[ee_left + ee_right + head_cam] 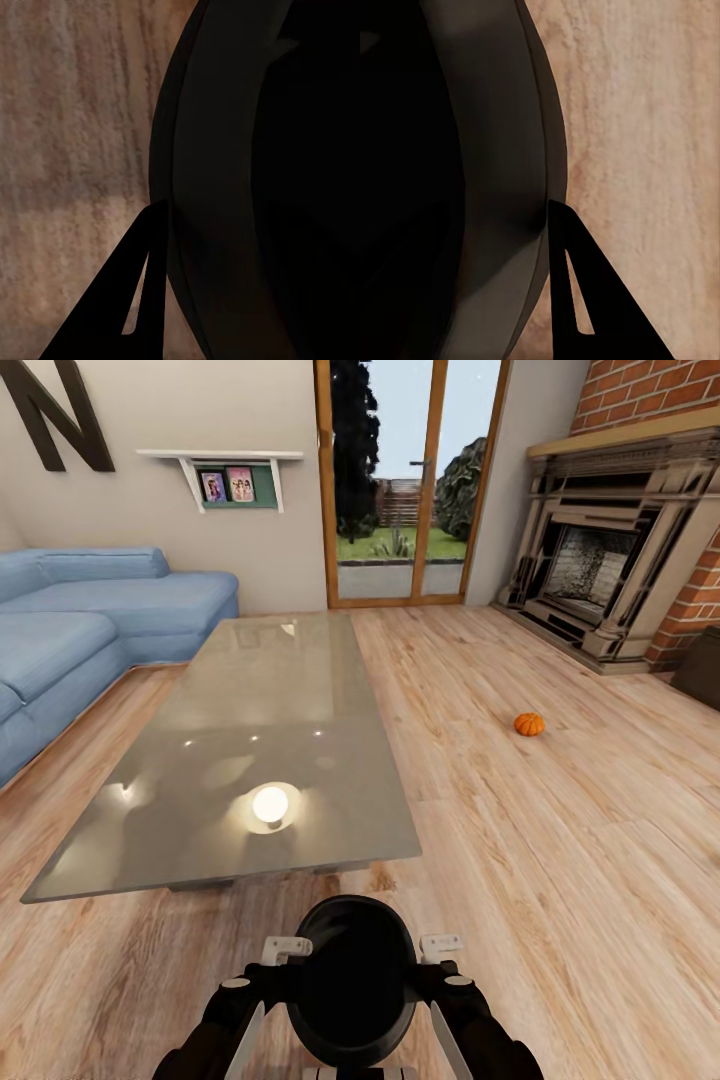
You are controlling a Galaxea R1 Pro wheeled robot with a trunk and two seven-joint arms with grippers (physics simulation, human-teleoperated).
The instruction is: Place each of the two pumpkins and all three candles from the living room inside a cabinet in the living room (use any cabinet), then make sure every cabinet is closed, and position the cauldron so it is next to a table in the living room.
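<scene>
- Cauldron (352, 980): matte black open pot, recorded at the bottom centre of the head view, carried between both arms just short of the near end of the table. It is judged to be held from two sides because its round belly is too wide for one gripper.
- Left gripper (286, 950): seen at the cauldron's left rim in the head view. In the left wrist view a dark finger (124, 300) lies against the outside of the pot wall (225, 187). The inner finger is hidden, so whether the fingers are clamped on the rim cannot be told.
- Right gripper (440, 947): mirrored at the right rim. In the right wrist view one finger (585, 292) is pressed to the outer wall (487, 187). Its closure likewise cannot be told.
- Table (250, 740): low table with a glossy grey slab top, occupying the centre left of the head view; a lamp reflection is noted on it. The cauldron is judged to be already near enough for setting down beside it.
- Pumpkin (529, 724): one small orange ribbed pumpkin, lying alone on the wooden floor (560, 880) at centre right, well apart from the table; not yet stowed.
- Sofa (80, 630): blue, along the left edge.
- Fireplace (610, 560): set in brick, upper right.
- Glazed door (410, 480): upper centre, garden beyond.
</scene>
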